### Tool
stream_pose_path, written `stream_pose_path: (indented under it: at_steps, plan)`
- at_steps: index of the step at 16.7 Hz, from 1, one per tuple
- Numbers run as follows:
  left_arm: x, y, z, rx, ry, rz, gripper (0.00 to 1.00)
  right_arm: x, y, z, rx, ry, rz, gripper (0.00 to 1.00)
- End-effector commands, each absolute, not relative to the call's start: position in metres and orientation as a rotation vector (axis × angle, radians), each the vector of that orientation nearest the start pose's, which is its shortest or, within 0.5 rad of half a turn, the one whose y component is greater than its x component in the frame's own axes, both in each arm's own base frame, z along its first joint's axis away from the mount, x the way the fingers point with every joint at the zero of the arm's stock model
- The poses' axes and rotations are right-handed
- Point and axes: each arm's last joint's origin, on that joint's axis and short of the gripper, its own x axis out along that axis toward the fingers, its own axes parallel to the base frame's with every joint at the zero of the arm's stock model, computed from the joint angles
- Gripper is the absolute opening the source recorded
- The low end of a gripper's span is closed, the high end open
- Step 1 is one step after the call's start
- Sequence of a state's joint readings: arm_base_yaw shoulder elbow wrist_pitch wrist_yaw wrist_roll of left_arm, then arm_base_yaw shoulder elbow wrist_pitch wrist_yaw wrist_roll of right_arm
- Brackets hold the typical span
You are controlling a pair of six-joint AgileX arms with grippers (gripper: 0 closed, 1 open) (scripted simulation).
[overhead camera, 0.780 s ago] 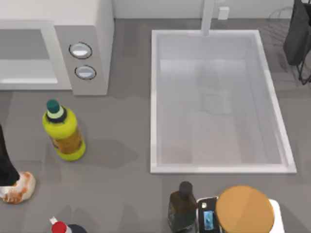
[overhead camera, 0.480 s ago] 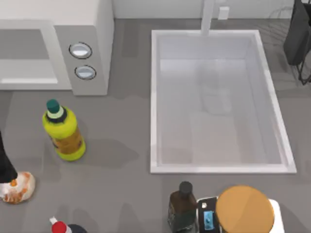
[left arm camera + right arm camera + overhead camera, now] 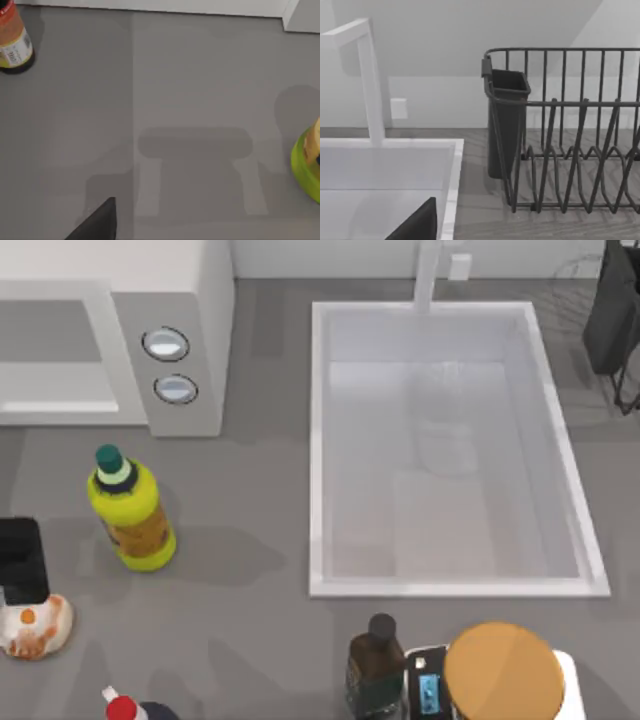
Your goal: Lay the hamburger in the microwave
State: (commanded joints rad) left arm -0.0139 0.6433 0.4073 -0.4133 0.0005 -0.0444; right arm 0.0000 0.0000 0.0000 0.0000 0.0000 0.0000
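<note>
Pale-cream hamburger [image 3: 35, 627] is seen beside the left gripper [image 3: 20, 562], whose finger state cannot be told; bottle label [image 3: 14, 47] writing stays unreadable. Microwave [image 3: 110, 335] stands behind.

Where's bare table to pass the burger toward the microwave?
Free: the strip between the yellow bottle and the sink, running up to the microwave front. Crowded: the near edge, where the dark bottle and tan disc stand. The hamburger lies beside the left claw.
</note>
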Motion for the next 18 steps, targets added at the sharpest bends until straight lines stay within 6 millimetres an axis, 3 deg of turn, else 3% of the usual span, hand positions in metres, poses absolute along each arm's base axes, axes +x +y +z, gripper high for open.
stream_pose_path:
  at_steps: [4, 9, 13, 18]
  plan:
    - [0.187, -0.005, 0.198, -0.053, 1.027, 0.008, 1.00, 0.106, -0.001, 0.160, 0.000, 0.000, 0.000, 1.00]
    - [0.235, -0.006, 0.179, -0.060, 1.414, 0.041, 1.00, 0.106, -0.001, 0.160, 0.000, 0.000, 0.000, 1.00]
    - [0.254, -0.007, 0.172, -0.059, 1.557, 0.055, 1.00, 0.106, -0.001, 0.160, 0.000, 0.000, 0.000, 1.00]
    - [0.256, -0.007, 0.172, -0.059, 1.570, 0.056, 1.00, 0.106, -0.001, 0.160, 0.000, 0.000, 0.000, 1.00]
